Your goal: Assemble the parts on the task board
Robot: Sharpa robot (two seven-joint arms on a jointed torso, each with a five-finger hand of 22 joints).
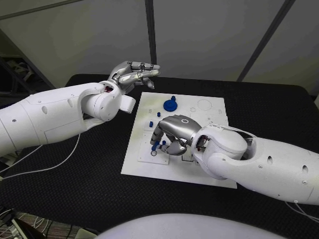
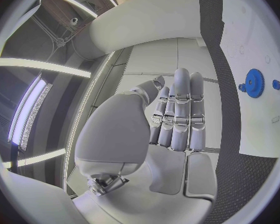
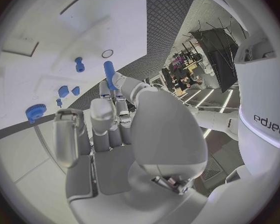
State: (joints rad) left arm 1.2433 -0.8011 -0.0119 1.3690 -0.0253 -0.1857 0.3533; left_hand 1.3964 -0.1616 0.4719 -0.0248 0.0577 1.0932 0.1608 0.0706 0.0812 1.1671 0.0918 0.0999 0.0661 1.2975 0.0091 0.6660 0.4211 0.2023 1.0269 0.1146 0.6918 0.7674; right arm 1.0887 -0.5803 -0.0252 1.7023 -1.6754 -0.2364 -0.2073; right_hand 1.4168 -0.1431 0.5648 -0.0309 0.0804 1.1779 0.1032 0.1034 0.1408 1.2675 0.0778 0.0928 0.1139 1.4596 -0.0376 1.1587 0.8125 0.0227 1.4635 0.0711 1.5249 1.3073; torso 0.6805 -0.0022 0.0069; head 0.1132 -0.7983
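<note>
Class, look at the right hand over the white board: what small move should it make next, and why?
Probably lower the blue pin toward the board and seat it. The right hand pinches the pin at its fingertips above the board's left part, beside a small ring and other blue parts. Which hole fits cannot be told. The left hand is raised off the board, holding nothing.

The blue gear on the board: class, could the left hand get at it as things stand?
Probably yes. The left hand is open, holds nothing and is raised beyond the board's far left corner. The gear lies uncovered near that end. The right hand works nearer the robot, holding a blue peg, clear of that path.
</note>
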